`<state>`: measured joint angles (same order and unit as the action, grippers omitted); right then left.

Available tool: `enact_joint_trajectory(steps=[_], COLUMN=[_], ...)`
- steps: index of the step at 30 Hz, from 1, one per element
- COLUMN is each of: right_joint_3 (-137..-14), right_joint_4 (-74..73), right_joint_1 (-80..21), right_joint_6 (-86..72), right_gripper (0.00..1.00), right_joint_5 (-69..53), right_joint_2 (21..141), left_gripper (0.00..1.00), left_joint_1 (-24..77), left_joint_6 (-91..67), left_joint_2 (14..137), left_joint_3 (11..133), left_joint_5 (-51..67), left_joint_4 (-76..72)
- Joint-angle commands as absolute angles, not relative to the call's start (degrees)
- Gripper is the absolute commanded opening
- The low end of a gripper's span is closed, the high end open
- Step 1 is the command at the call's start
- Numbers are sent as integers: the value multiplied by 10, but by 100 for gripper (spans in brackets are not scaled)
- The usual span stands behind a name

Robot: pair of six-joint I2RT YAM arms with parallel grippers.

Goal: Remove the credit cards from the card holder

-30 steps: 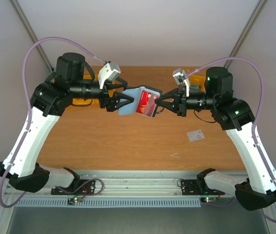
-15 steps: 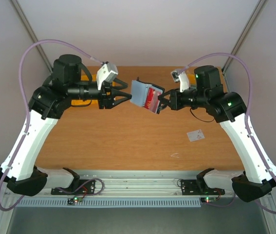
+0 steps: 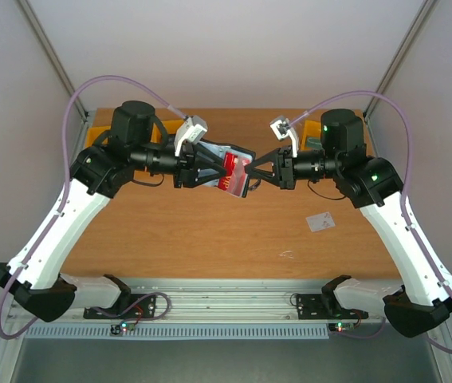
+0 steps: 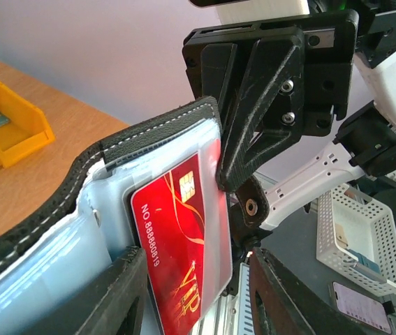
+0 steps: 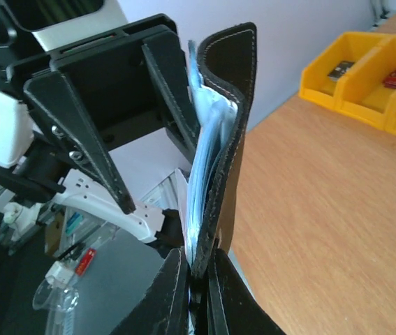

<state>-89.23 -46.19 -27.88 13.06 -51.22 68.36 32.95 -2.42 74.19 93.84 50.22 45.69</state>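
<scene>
Above the middle of the surface [image 3: 210, 231], the card holder [image 5: 236, 105] hung between the left gripper [image 3: 210, 171] and the right gripper [image 5: 198, 269]. A credit card [image 4: 184, 237] sat in it, facing left. A second card [image 3: 320, 221] lay on the surface, right and nearer the front. A bin [image 3: 96, 137] stood back left, a second bin [image 3: 312, 130] back right.

Yellow bins [image 5: 355, 77] sit on the wooden table [image 3: 210, 231]
</scene>
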Motion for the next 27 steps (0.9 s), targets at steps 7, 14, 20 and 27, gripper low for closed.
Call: enact_joint_trajectory(steps=[7,14,20,27], right_joint_3=[-894,-900,-907,-898], right_joint_4=[-364,-394,-387,-340], right_joint_1=[-292,-292,-292,-293], right_joint_6=[129,165,162,130], right_gripper=[1,1,1,1], right_joint_5=[-624,-595,-605,-575], right_joint_2=[671,651,651,656], left_gripper=[46,51,51,42], left_joint_1=[335,304,309,359], left_joint_6=[-29,-78,-97,-42], left_joint_2=[737,735,729,754], left_joint_3=[928,949,930,956], left_joint_5=[518,576,594,566], left_joint_4=[431,393,389,410])
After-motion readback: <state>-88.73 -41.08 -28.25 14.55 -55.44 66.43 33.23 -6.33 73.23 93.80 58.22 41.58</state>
